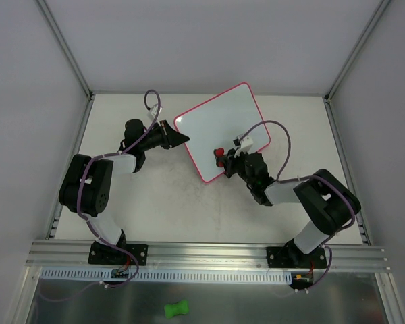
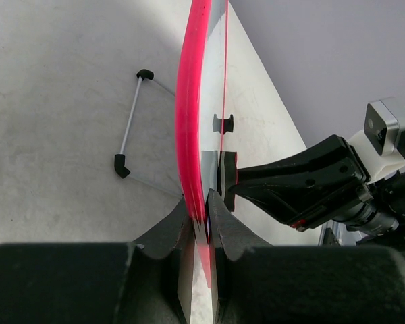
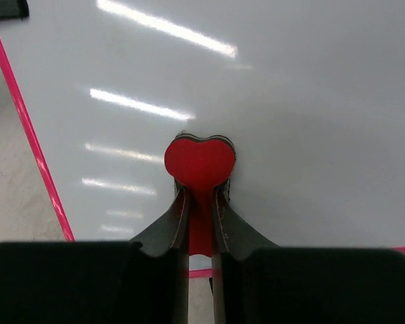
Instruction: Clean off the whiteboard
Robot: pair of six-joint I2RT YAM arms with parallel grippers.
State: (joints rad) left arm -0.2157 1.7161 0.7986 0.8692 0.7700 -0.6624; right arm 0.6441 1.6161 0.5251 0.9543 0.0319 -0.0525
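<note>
At left, my left claw [image 1: 175, 137] is clamped on the board's [image 1: 223, 121] left edge near its left corner, with the pink frame [image 2: 187, 121] pinched edgewise between both fingers. Beside the frame in the left wrist view, a thin wire stand [image 2: 130, 118] with black tips shows on the board's underside, toward the surface [image 1: 155, 202]. Whether it bears on the surface I cannot tell.

Centre: the board lies at the middle of the surface, turned at an angle, its near corner pointing toward my bases. The white face shows no marks where I can see it.

At right, my right claw [image 1: 222, 159] is clamped on a red eraser [image 3: 199, 160]. Its rounded head is pressed against the face, close to the near-right run of frame.

Handling, as I judge it: the board looks thin, light and stiff, so it should slide or pivot readily under a sideways wipe unless pinned. The face is glossy, as the light streaks show, and likely slippery. The frame is therefore the place to hold, pinched across its thickness at an edge or corner, clear of the wiping path. A thin panel may flex if pressed hard far from its support, so moderate eraser pressure seems wise. The eraser is best held by its waist, with the head left free to meet the face.
</note>
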